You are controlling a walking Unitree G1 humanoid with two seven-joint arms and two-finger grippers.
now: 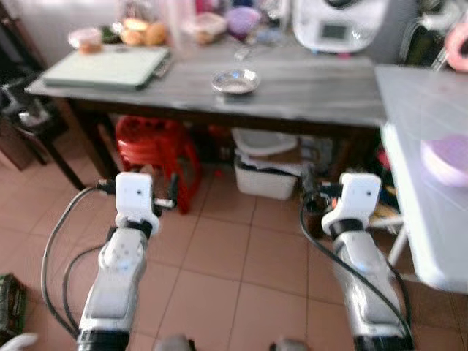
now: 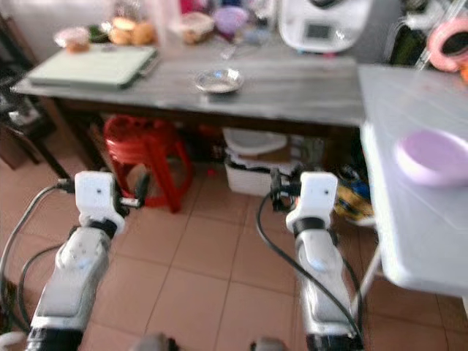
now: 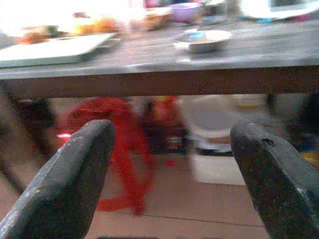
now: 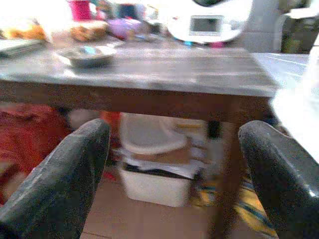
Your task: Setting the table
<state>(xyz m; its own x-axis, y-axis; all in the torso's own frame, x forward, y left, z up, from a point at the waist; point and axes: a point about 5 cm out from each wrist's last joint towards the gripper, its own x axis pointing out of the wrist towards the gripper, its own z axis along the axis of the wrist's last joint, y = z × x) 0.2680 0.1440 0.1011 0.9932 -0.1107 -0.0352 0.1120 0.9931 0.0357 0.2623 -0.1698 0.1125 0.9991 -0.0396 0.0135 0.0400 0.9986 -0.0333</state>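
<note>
A small steel bowl [image 1: 235, 81] rests near the middle of the grey wooden table [image 1: 307, 95] ahead. A lilac bowl [image 1: 447, 159] lies on the white table [image 1: 417, 110] to my right. Both arms are held at about table height over the tiled floor, short of the grey table. My left gripper [image 3: 172, 174] is open with nothing between its fingers and points under the table's edge. My right gripper [image 4: 174, 174] is open and empty too, facing the same table and the steel bowl [image 4: 85, 54].
A pale green board [image 1: 106, 68], food containers [image 1: 139, 31] and a white kitchen appliance [image 1: 340, 23] sit on the grey table. Under it stand a red plastic stool [image 1: 155, 150] and a white bin [image 1: 267, 175]. A dark side stand [image 1: 25, 117] is at the left.
</note>
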